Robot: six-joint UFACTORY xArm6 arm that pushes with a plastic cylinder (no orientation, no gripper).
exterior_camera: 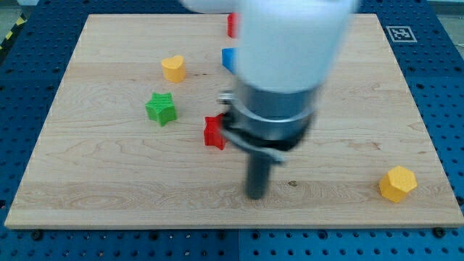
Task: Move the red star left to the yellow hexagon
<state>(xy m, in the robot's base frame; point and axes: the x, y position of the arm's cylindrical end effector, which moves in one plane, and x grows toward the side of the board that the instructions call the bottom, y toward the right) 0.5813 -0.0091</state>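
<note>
Wood of the pale table (109, 196) lies on a blue perforated bench (442, 87), and my tip (256, 196), a bare rod with nothing to open or close, rests on it. The red star (214, 133) sits just up-left of the tip, partly hidden by the arm. The yellow hexagon (398, 183) lies well to the tip's right, near the table's bottom-right corner.

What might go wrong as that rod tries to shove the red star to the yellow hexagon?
My tip sits below and right of the red star, while the yellow hexagon lies far right, so a push from here would likely send the star away. The arm hides part of the star, so contact is hard to judge.
</note>
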